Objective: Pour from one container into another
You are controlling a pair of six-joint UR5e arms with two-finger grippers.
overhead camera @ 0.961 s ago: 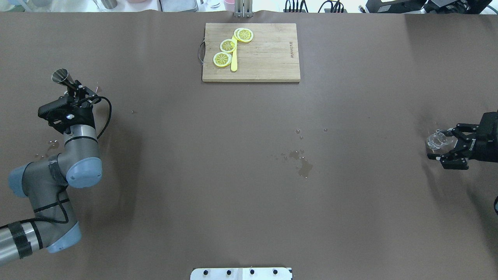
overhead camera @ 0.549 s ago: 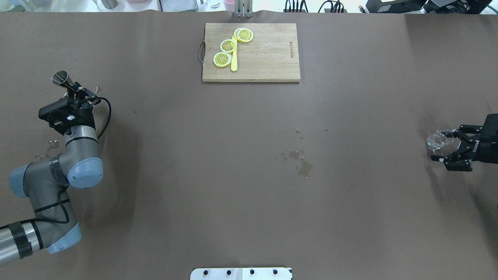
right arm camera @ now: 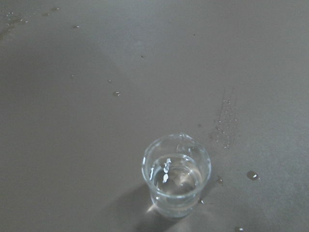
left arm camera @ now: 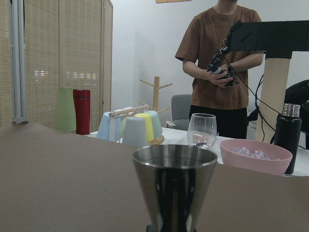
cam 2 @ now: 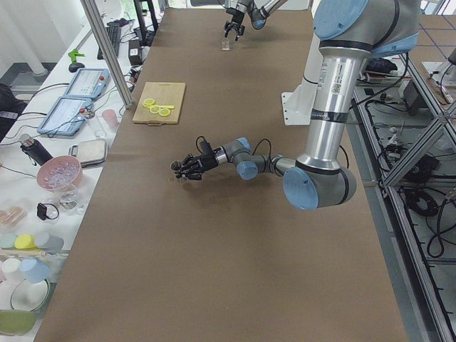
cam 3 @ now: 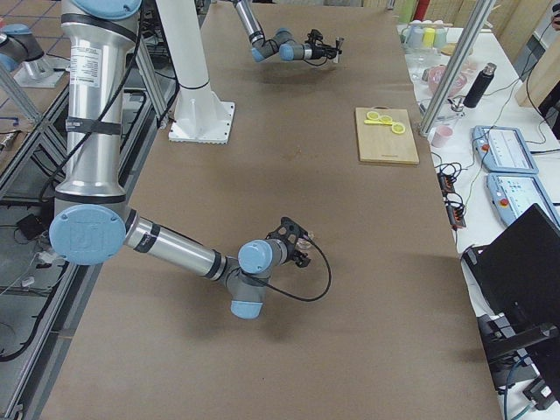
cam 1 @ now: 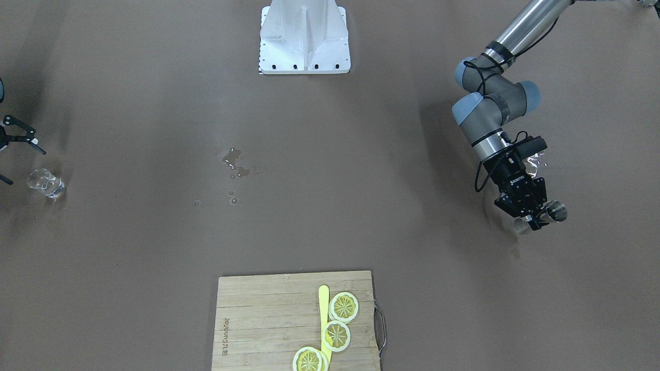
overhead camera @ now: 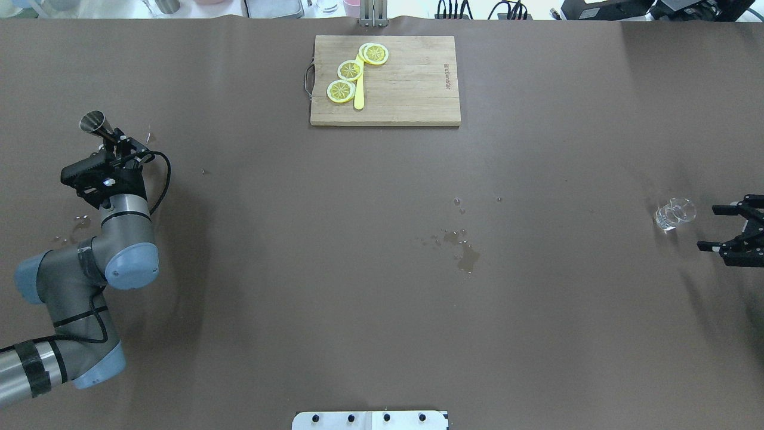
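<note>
Brown table (overhead camera: 382, 310), wet spots (overhead camera: 465, 254) mid-surface. Clear glass (overhead camera: 674, 214), part full, upright near right end; right gripper (overhead camera: 710, 227) just beside it, jaws spread, touching nothing. Steel jigger (overhead camera: 95, 122) clamped in left gripper (overhead camera: 114, 141) at left end. Far edge: cutting board (overhead camera: 412, 83) with lemon slices (overhead camera: 350, 70).

You're looking at a wooden cutting board (overhead camera: 412, 83) sitting at the table's (overhead camera: 298, 298) far edge, with three lemon slices (overhead camera: 350, 70) lying against a yellow stick (overhead camera: 359, 98) on it. Mid-table, a small puddle (overhead camera: 467, 257) is glistening. Off the table, a pink bowl (left arm camera: 256, 164) is holding ice beside a black bottle (left arm camera: 288, 137).
</note>
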